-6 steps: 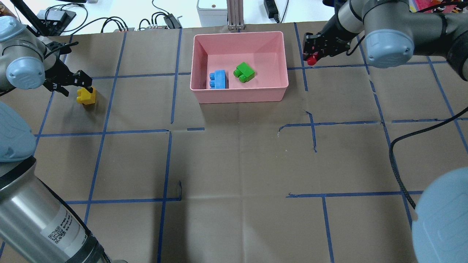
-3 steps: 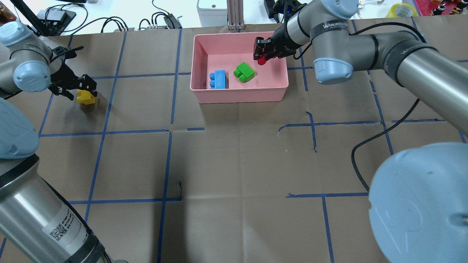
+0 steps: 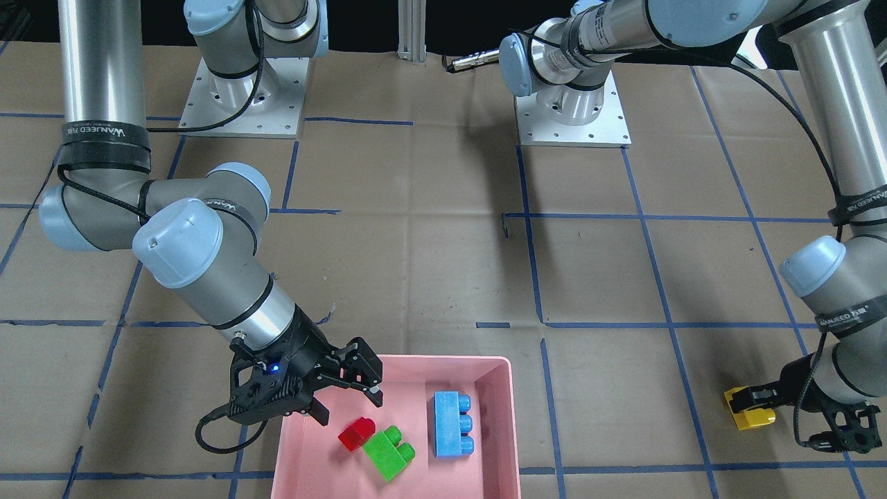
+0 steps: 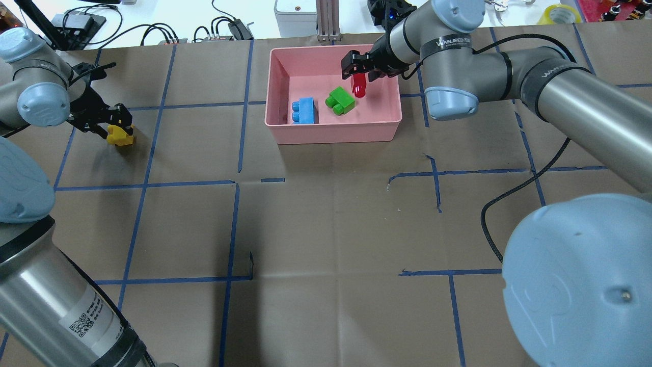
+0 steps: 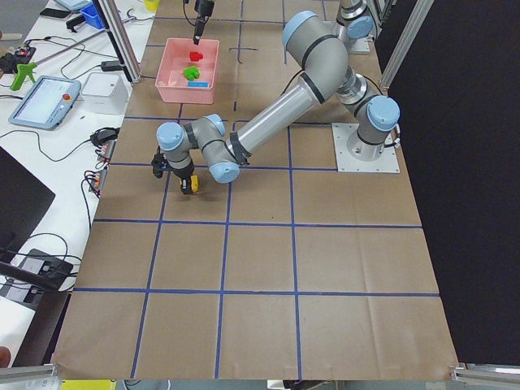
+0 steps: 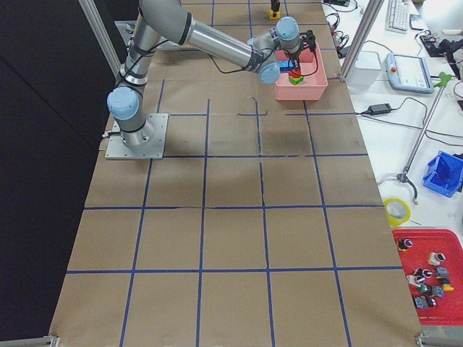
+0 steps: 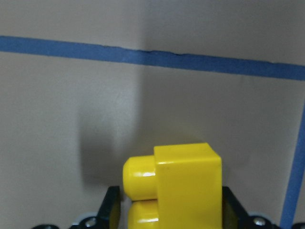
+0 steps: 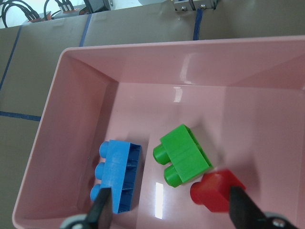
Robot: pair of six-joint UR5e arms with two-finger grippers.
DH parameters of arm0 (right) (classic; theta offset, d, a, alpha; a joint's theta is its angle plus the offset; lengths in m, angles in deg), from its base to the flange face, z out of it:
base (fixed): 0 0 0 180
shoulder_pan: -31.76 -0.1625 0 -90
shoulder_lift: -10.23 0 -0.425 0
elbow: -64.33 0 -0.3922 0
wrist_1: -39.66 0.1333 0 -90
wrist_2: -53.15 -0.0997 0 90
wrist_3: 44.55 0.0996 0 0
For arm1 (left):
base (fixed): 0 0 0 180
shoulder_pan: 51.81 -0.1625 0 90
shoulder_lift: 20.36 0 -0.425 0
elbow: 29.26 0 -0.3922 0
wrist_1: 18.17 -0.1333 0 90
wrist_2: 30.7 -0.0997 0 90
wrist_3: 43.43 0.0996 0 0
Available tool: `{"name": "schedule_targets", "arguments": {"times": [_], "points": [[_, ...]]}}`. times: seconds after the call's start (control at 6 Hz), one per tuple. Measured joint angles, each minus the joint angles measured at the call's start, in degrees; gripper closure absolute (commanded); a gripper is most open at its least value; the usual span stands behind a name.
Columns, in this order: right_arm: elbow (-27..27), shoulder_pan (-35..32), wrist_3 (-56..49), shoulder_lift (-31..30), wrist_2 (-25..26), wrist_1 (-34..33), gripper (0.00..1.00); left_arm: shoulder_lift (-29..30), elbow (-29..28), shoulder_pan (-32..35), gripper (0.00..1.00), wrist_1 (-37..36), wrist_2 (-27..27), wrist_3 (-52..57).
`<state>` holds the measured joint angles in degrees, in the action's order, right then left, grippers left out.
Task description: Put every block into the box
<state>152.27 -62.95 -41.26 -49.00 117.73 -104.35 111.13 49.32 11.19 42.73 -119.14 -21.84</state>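
The pink box (image 4: 331, 47) stands at the far middle of the table. The blue block (image 4: 304, 110) and the green block (image 4: 341, 100) lie in it. The red block (image 4: 359, 87) is free inside the box, right beside the green block (image 3: 389, 452) in the front-facing view (image 3: 357, 434). My right gripper (image 4: 359, 71) hangs open and empty just above it. The right wrist view shows the red block (image 8: 217, 191) below the spread fingers. My left gripper (image 4: 114, 122) is closing on the yellow block (image 4: 120, 135), which sits on the table at the far left.
Brown paper with a blue tape grid covers the table (image 4: 326, 224). Cables and small devices (image 4: 224, 28) lie behind its far edge. My right arm (image 4: 509, 71) reaches across to the box's right side.
My right gripper carried the red block from right of the box to over it and let it go. My left gripper began to close on the yellow block.
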Motion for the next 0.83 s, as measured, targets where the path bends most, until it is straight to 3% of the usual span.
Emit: {"name": "schedule_targets", "arguments": {"times": [0.33,0.5,0.67,0.83], "points": [[-1.2,0.0,0.0,0.0,0.3,0.2,0.00,-1.0,-0.7,0.0,1.00,0.6,-0.7,0.2],[-1.6,0.0,-0.4,-0.5,2.2,1.0,0.00,-2.5,-1.8,0.4,1.00,2.8,-0.9,0.4],[-2.4,0.1,-2.0,-2.0,5.4,6.6,0.00,-4.3,-5.2,1.5,1.00,8.5,-1.0,0.5],[-3.5,0.7,-4.8,-5.1,7.9,17.7,0.00,-5.9,-10.6,2.9,1.00,16.8,-0.9,0.5]]}}
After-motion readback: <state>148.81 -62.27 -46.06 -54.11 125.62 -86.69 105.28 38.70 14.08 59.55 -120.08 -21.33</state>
